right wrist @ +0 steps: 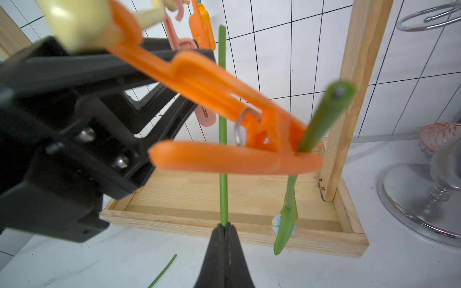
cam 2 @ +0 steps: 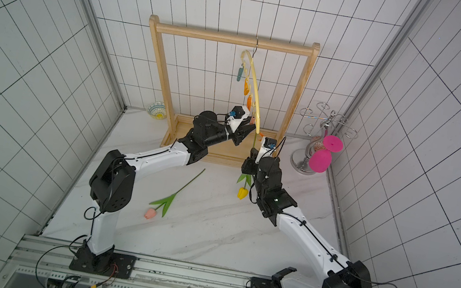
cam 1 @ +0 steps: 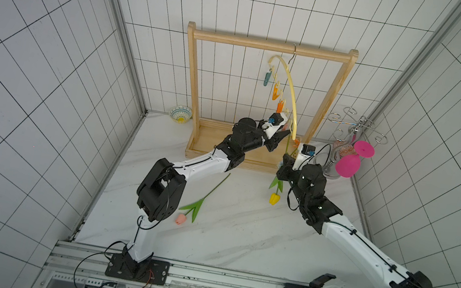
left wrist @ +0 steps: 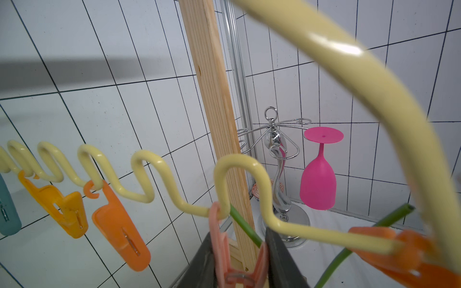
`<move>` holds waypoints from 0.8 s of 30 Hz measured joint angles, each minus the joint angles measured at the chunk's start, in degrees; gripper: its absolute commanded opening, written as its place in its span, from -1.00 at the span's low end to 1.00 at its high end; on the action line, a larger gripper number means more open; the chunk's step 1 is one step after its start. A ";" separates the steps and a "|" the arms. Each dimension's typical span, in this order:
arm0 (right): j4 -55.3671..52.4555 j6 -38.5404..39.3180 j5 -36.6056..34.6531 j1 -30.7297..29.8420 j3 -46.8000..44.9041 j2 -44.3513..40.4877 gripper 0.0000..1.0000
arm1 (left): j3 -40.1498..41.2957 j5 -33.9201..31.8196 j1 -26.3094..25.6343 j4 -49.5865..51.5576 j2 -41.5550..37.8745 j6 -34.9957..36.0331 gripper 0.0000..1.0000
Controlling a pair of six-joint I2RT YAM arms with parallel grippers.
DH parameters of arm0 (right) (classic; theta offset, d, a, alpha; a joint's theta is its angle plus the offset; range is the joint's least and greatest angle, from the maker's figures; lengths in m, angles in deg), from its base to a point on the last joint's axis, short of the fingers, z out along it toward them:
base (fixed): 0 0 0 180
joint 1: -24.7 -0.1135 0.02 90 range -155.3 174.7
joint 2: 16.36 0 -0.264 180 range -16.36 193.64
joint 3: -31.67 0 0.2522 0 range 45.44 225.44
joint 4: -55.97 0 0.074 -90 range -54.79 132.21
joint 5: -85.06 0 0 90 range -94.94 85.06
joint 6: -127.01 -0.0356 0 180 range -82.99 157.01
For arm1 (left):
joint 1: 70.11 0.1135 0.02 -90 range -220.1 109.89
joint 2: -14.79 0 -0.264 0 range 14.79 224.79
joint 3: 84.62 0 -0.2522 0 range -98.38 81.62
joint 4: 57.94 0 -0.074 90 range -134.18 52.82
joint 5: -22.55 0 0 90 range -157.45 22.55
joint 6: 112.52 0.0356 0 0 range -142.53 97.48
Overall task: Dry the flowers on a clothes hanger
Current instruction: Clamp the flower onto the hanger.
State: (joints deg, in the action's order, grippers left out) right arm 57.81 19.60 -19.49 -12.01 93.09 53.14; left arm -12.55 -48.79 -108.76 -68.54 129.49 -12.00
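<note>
The pale yellow clothes hanger [cam 1: 290, 80] [cam 2: 255, 75] hangs by its hook from the wooden rack's top bar. My left gripper [cam 1: 283, 135] [left wrist: 239, 237] is part open around a pink clip [left wrist: 219, 246] on the wavy lower bar. A green stem [left wrist: 245, 228] reaches up beside that clip. My right gripper [cam 1: 283, 163] [right wrist: 225, 225] is shut on this stem [right wrist: 223, 194], and the yellow flower [cam 1: 274, 198] [cam 2: 242, 192] hangs head down below it. An orange clip [right wrist: 274, 139] at the hanger's end pinches another stem [right wrist: 316, 119]. A pink flower [cam 1: 181, 219] [cam 2: 150, 213] lies on the table.
The wooden rack [cam 1: 192, 80] stands on its tray base at the back. To its right a silver stand [cam 1: 350, 130] holds a magenta goblet [cam 1: 347, 165]. A small patterned bowl [cam 1: 180, 113] sits in the back left corner. Teal and orange clips [left wrist: 119, 224] hang further along the bar.
</note>
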 measured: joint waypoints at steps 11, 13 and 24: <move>6.25 -1.88 -0.90 0.33 -2.03 3.26 -1.00 | -2.21 -9.70 -4.42 1.77 -0.11 -2.71 -0.52; 8.37 -2.36 -0.85 0.37 -3.15 3.23 -1.00 | -2.21 -10.56 -4.68 1.97 -0.11 -3.17 -0.52; 14.64 -4.37 2.51 0.74 -5.49 2.97 -1.00 | -2.23 -12.04 -5.07 1.62 -0.11 -7.10 -0.52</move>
State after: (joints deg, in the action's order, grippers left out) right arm 72.45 15.23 -16.98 -11.27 87.61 56.11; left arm -14.78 -60.84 -113.83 -66.93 129.38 -19.10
